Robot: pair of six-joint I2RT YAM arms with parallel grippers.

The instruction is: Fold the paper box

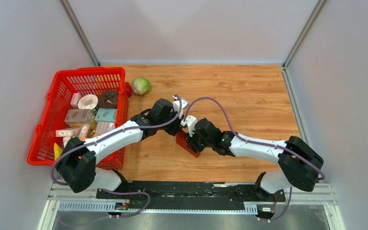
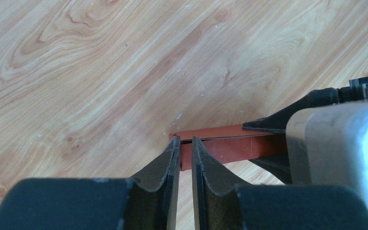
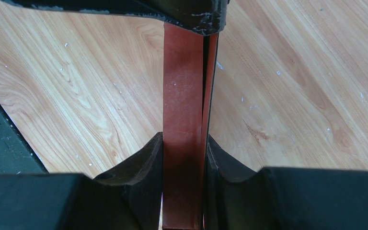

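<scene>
paper box (image 1: 190,145) is off to the right of the red basket (image 1: 48,120), right gripper (image 3: 184,140) clamped on one end, long axis running straight to the left gripper (image 2: 186,140), its fingers nearly together around the far end, can't tell if they actually grip

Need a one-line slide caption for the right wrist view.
Right gripper clamps the dark red paper box edge-on over the wooden table, with the left gripper on its far end.

open tabletop (image 1: 249,91) far and right, basket (image 1: 88,79) (packed) and cabbage (image 1: 141,86) crowd the left
</scene>
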